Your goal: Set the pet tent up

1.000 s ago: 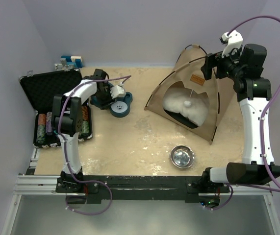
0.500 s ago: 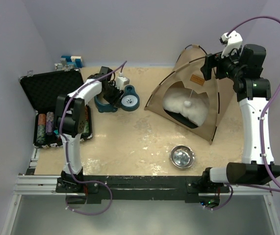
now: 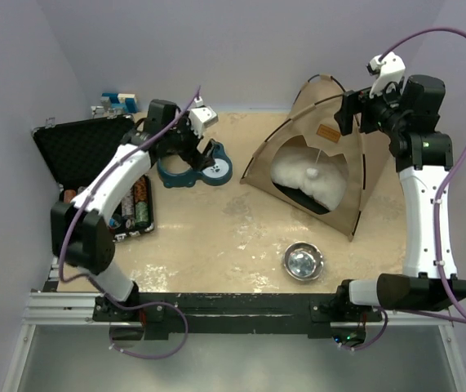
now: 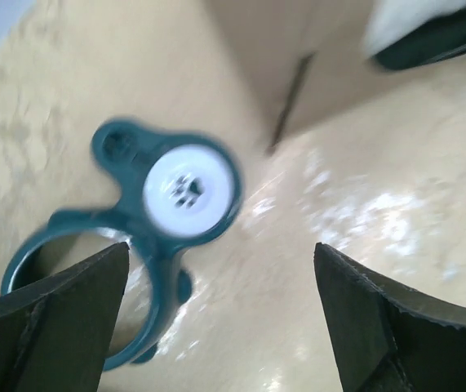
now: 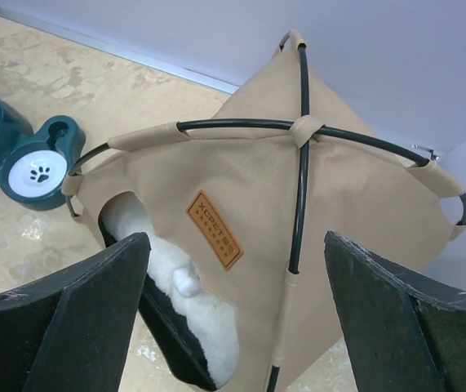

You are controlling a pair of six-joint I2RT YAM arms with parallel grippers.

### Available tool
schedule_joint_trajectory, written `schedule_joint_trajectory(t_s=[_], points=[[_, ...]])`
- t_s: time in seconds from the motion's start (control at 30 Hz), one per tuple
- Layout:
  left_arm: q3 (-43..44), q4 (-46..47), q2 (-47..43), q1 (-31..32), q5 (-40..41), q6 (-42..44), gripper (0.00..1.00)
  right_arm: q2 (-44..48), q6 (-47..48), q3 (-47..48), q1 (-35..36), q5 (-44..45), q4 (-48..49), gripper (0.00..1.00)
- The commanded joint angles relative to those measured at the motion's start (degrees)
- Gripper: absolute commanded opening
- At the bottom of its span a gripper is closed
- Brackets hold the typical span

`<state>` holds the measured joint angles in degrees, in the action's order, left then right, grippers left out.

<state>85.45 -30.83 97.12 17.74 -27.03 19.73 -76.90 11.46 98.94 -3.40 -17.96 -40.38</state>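
Two hands, both spread empty. Right hand (image 5: 237, 245) hovers above the tent (image 5: 339, 204) at its pole crossing (image 5: 302, 131); reach forward and pinch there. Left hand (image 4: 220, 249) sits over the teal bowl stand (image 4: 122, 147).

Bright, even light; soft shadows; left wrist view motion-blurred, glare on the table (image 4: 363, 220); right wrist view sharp.
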Motion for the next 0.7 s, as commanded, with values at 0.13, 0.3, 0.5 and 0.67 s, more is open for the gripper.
schedule_joint_trajectory(t_s=[0.13,0.3,0.5,0.67], points=[[-23.6,19.6,-14.7,19.9,-10.1,-19.2,1.00,6.5,-1.4,0.2,0.0,0.8,0.2,0.91],[-22.1,26.1,-5.1,29.4,-7.7,-31.2,1.00,8.0,-1.9,-0.4,0.0,-0.8,0.1,0.91],[-18.7,28.5,5.6,35.8,-3.6,-36.4,0.94,8.6,-0.7,-0.8,0.0,-1.9,-0.9,0.92],[-13.3,29.1,13.7,38.3,-4.1,-37.9,0.85,8.8,-0.8,-3.2,0.0,-2.8,-1.3,0.92]])
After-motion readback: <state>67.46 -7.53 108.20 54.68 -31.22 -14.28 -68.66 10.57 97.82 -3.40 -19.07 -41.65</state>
